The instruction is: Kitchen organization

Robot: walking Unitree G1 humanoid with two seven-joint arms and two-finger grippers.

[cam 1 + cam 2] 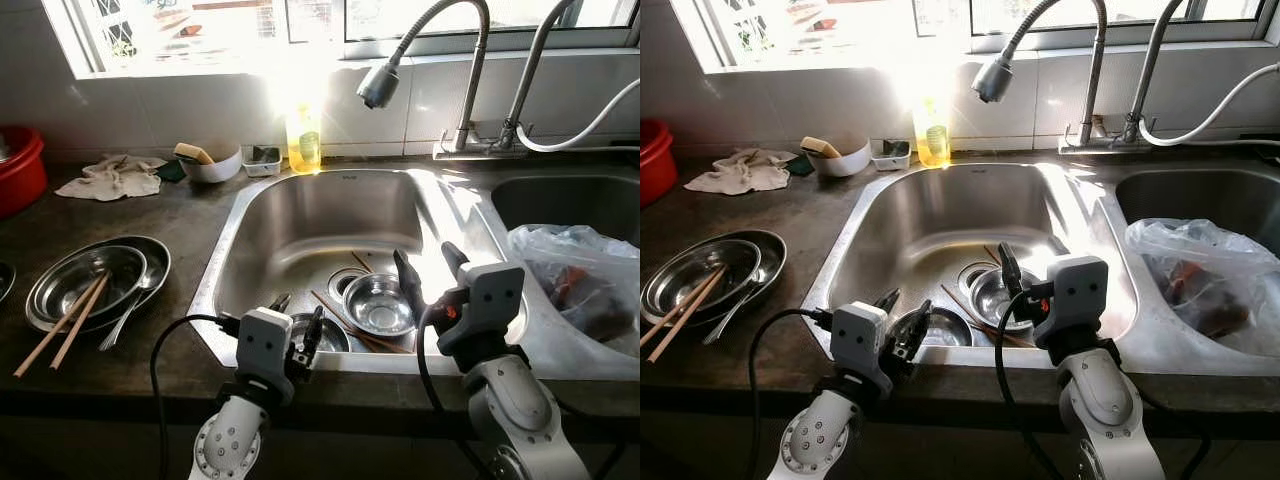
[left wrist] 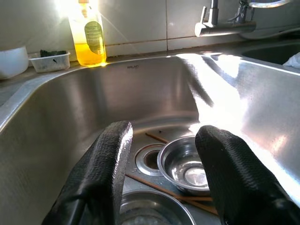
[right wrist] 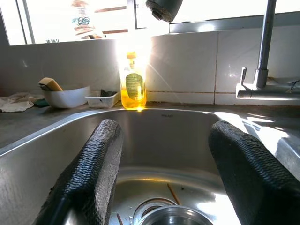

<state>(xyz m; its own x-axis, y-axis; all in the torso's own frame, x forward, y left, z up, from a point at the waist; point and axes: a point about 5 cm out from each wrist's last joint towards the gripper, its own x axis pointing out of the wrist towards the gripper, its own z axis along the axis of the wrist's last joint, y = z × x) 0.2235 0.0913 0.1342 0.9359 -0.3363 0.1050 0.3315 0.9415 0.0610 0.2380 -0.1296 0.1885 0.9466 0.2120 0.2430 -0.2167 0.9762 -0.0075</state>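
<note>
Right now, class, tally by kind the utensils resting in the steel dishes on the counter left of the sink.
Chopsticks: 2
Spoon: 1
Total: 3

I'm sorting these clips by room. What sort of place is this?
Most likely a home kitchen: a steel sink holding metal bowls, a faucet under a window, and dish soap behind.
</note>
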